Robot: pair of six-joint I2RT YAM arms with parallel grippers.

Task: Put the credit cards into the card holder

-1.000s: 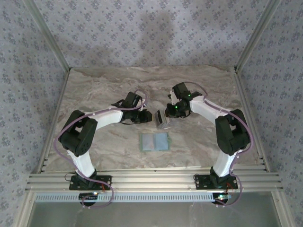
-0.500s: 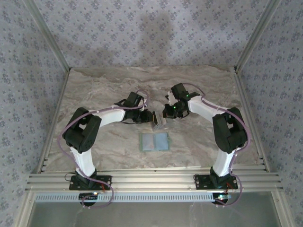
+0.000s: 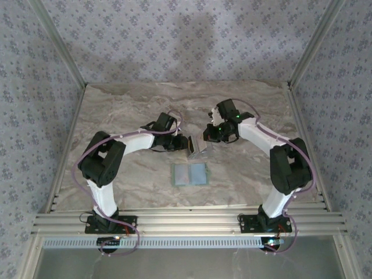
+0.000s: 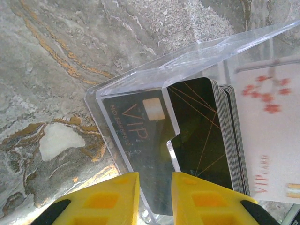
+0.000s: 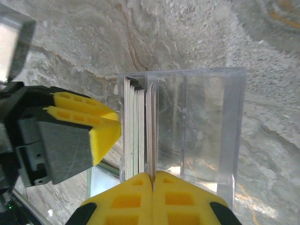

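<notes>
At mid-table, just beyond the card holder (image 3: 190, 173), a clear case (image 3: 199, 147) is held on its side by the L gripper (image 4: 155, 187). The yellow fingers are clamped on the case's near wall, which passes betw. them. Whether the case rests on the table (image 3: 116, 110) can't be told. Credit cards (image 4: 199, 136) are stacked on edge inside it: black VIP-type faces, w/ a white card at one end of the stack.

From the opposite side the R gripper (image 5: 153, 180) is set at the case mouth. Its fingers are pressed together, and a single card (image 5: 151, 126), the one nearest the empty part of the case, appears to be pinched betw. them by its edge.

The card holder lies flat & opened out, two panels side by side. It is nearer the arm bases and apart from both grippers. Its pockets look unfilled, though it's too small to be sure.

Step in hand, as judged: one card is being drawn from the case while the case is steadied by the L arm. The task is judged early, as the stack looks near full.

A straight pull along the card's plane is called for next, so neighbours aren't dragged out, w/ a firm grip kept on the thin slick edge. The card should then be carried to the holder & slid into a pocket at a shallow angle. The holder is unrestrained, so it may get pushed along.
</notes>
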